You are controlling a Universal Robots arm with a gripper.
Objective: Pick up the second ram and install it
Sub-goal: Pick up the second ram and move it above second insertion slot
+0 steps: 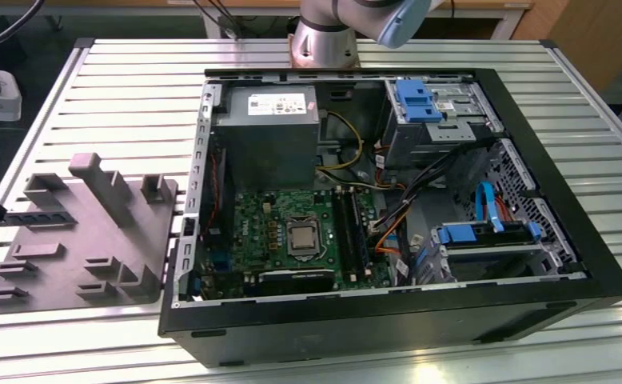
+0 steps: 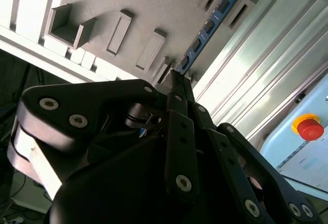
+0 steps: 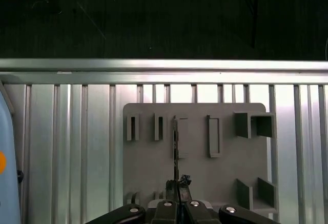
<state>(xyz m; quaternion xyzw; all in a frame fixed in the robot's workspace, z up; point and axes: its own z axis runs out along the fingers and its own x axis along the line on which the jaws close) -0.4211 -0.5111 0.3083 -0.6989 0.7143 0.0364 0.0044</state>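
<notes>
The second ram point(image 2: 207, 29) is held in the air above the grey tray point(image 2: 169, 8), running straight out from the gripper point(image 2: 178, 78) with its far end over two upright blocks. In the first wrist view it shows as a thin dark line point(image 3: 176, 147) along one of the tray's point(image 3: 205, 183) slots, directly ahead of the gripper point(image 3: 177, 185). The gripper looks pressed together on the stick's near end, pinching its two flat faces. The stick has left its holder. The step in hand reads as taking the stick to the case to install it. To do it well, the pinch should sit square on the flat faces and the stick should line up with its slot. A sideways twist could wedge the thin board in the slot. Those blocks stand well below the far end, and further ribs and pockets rise on both sides of the gripper's line. The tray rests on the slatted table point(image 3: 66, 147), and a red push-button point(image 2: 310, 129) sits off to one side, clear of the stick. In the exterior view the open computer case point(image 1: 396, 328) lies beyond the tray point(image 1: 87, 240), well apart from the gripper. Inside are the green motherboard point(image 1: 279, 216) and its long black slots point(image 1: 348, 232), with loose cables crowding the side near them.
</notes>
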